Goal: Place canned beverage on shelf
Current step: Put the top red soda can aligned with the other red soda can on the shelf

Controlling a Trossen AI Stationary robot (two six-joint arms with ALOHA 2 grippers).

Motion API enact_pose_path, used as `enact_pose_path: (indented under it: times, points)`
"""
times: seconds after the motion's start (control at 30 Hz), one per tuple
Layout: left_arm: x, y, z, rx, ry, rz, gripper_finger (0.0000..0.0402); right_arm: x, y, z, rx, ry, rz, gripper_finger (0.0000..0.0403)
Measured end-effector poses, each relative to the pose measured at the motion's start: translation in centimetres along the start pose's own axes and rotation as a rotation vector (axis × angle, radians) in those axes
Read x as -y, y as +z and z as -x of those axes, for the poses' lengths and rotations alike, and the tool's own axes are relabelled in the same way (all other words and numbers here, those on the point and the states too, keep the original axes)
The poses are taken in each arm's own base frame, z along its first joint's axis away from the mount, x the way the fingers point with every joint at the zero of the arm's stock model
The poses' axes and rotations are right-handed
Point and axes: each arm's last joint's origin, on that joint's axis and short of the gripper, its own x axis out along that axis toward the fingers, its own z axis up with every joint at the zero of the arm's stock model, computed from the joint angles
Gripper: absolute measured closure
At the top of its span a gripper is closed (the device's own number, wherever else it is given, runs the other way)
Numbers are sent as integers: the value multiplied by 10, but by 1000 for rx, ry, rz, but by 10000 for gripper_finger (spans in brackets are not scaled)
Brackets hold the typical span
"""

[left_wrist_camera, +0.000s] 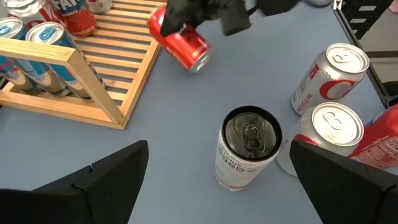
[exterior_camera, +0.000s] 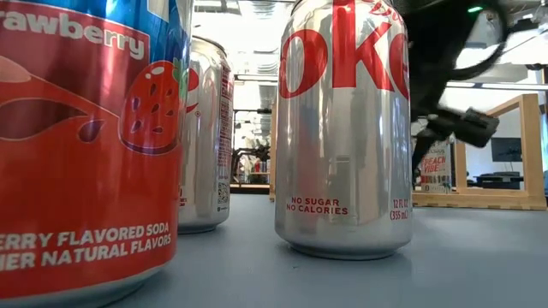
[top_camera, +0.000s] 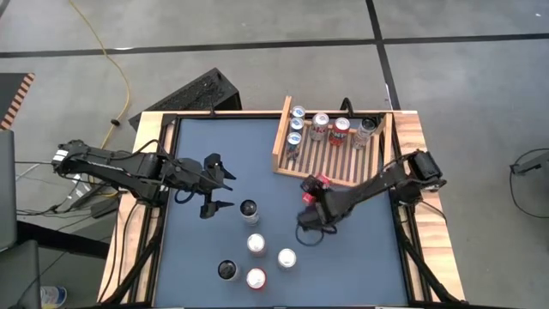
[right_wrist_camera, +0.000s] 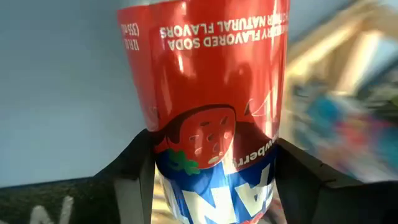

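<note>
Strawberry soda can between right fingers

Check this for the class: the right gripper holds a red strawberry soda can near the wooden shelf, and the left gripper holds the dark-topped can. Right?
Not quite. The left gripper is open around nothing; the dark-topped can stands free ahead of it, as the left wrist view shows. The right gripper does hold the strawberry soda can near the shelf.

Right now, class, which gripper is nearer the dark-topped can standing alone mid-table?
Left. The left gripper hangs open just beside the dark-topped can, towards the table's left. The right gripper is farther off on its other side, holding a red can by the shelf.
</note>
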Motion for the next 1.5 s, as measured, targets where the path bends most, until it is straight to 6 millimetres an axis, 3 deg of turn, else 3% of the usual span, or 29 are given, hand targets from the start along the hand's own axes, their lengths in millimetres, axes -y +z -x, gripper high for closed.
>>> enact_pose_path:
  times: [0.17, 0.3, 0.57, 0.8, 0.93, 1.1, 1.3, 1.5]
  points:
    - [0, 0, 0, 0, 0, 0, 21, -18, 8, 22, -96, -220, 247, 177]
    - [0, 0, 0, 2, 0, 0, 21, -32, 17, 31, -107, -283, 414, 177]
    - [0, 1, 0, 8, -1, 1, 21, -78, 25, 11, -359, -535, 738, 177]
    - [-1, 3, 0, 36, 50, -22, 21, -105, 30, -4, -396, -581, 804, 172]
    - [-1, 3, 0, 37, 58, -17, 21, -110, 38, -6, -377, -608, 764, 165]
    - [-1, 3, 0, 37, 57, -10, 21, -106, 48, -1, -301, -643, 588, 149]
    - [-1, 3, 0, 29, 57, 20, 21, -97, 57, 9, -245, -628, 509, 139]
    - [-1, 4, -4, 77, 53, 21, 21, -94, 54, 6, -307, -591, 660, 138]
